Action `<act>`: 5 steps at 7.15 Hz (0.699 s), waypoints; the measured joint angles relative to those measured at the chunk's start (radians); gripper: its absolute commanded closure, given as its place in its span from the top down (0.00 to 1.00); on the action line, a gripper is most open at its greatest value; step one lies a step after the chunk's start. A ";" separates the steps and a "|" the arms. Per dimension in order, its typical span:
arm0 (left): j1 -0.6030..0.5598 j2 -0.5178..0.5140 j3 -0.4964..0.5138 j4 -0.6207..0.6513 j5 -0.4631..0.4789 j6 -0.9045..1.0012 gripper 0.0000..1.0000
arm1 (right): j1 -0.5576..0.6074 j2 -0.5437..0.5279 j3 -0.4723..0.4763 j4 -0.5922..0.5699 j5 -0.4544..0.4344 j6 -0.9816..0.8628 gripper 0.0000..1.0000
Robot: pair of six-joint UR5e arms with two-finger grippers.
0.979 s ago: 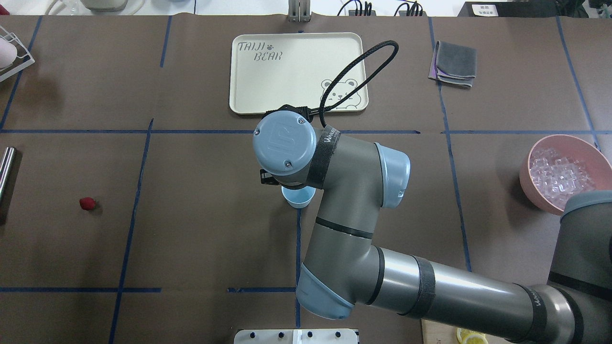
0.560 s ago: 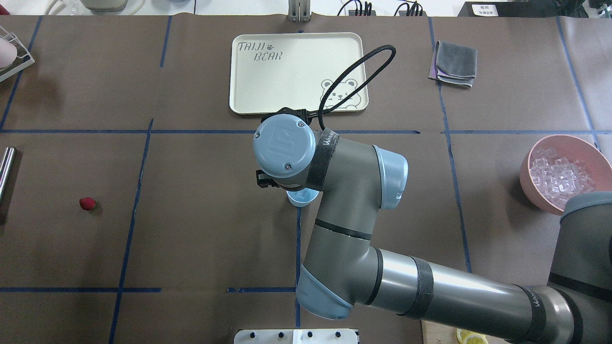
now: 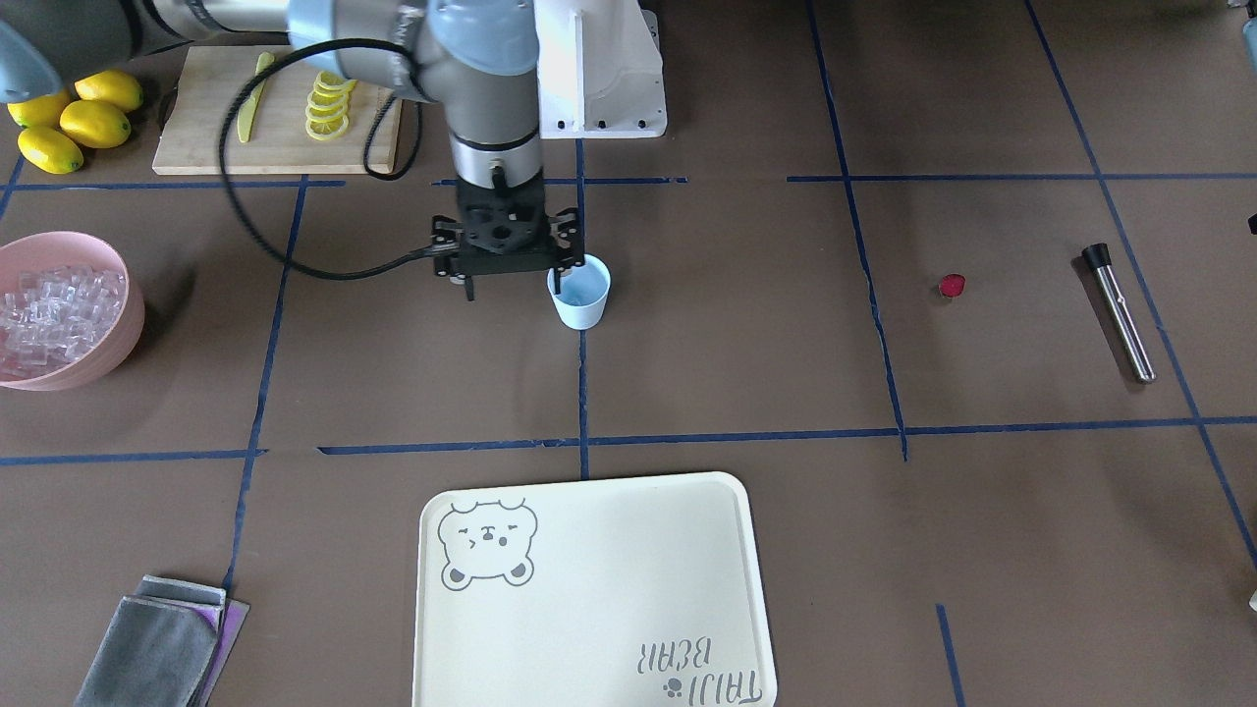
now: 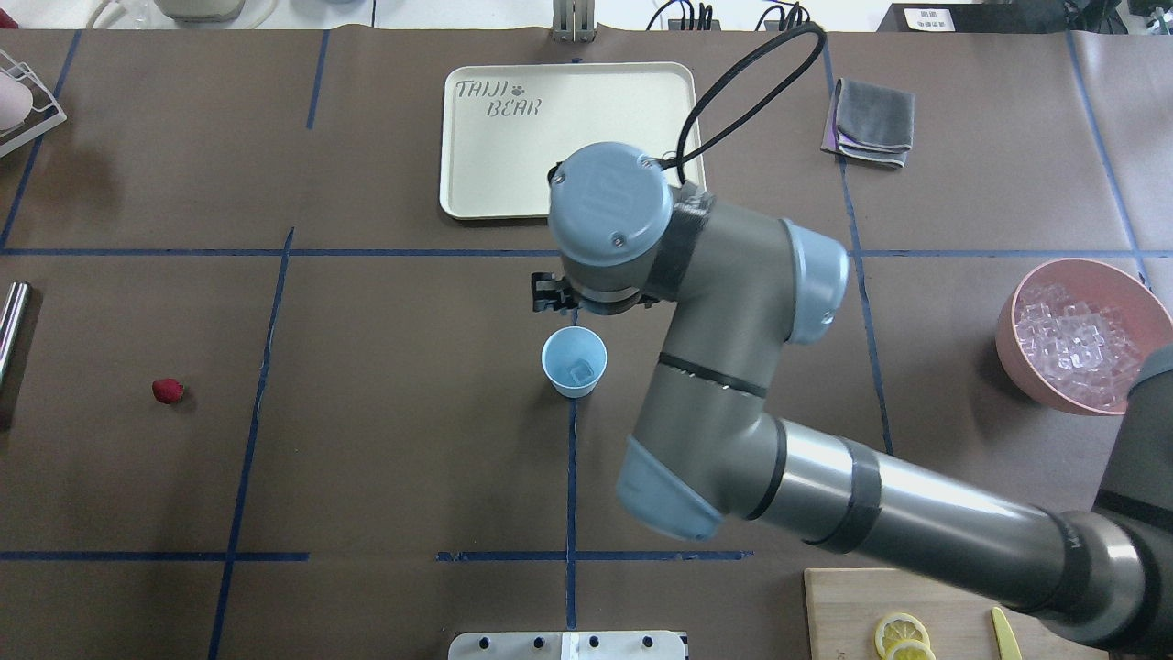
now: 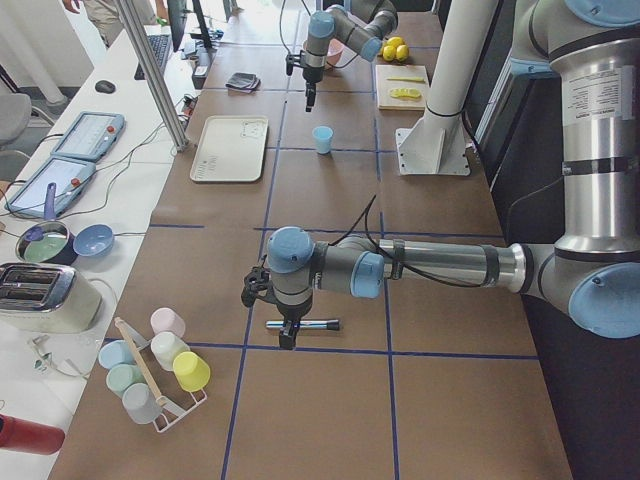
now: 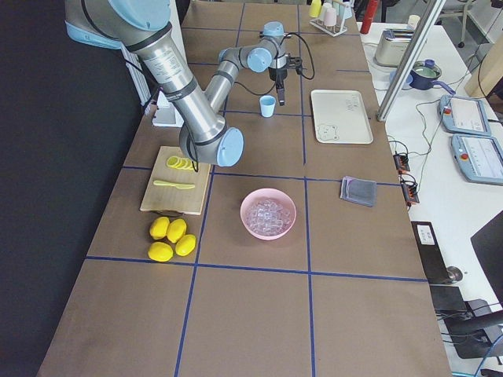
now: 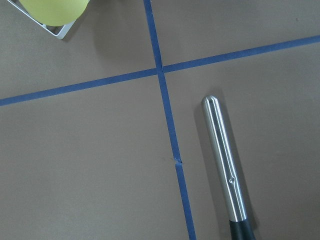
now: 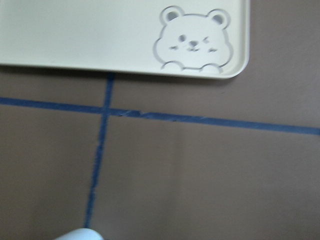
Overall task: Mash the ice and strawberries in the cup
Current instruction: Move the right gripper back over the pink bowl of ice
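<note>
Mid-table: cup [image 4: 574, 362] with one ice cube [image 4: 581, 371] inside. Well left: strawberry [image 4: 167, 391]. Right gripper [image 3: 513, 287] spread, empty, just beside cup, largely hidden overhead. Cannot tell left gripper [image 5: 284, 338] state.

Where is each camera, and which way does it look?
Front: across the table, facing the robot; right gripper beside the cup.
Overhead: behind the robot, looking down; right arm.
Left: left end, along the table; left gripper near.
Right: right end; right arm near.
Left wrist: down at a rod; no body.
Right wrist: down at a tray; no body.
Front and overhead share the cup.
</note>
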 measured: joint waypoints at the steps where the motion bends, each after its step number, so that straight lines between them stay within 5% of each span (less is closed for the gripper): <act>1: 0.000 -0.001 0.000 0.000 0.000 0.000 1.00 | 0.104 -0.107 0.071 0.000 0.084 -0.118 0.99; 5: 0.000 -0.001 -0.004 -0.001 0.000 0.000 1.00 | 0.457 -0.559 0.200 0.113 0.350 -0.469 0.99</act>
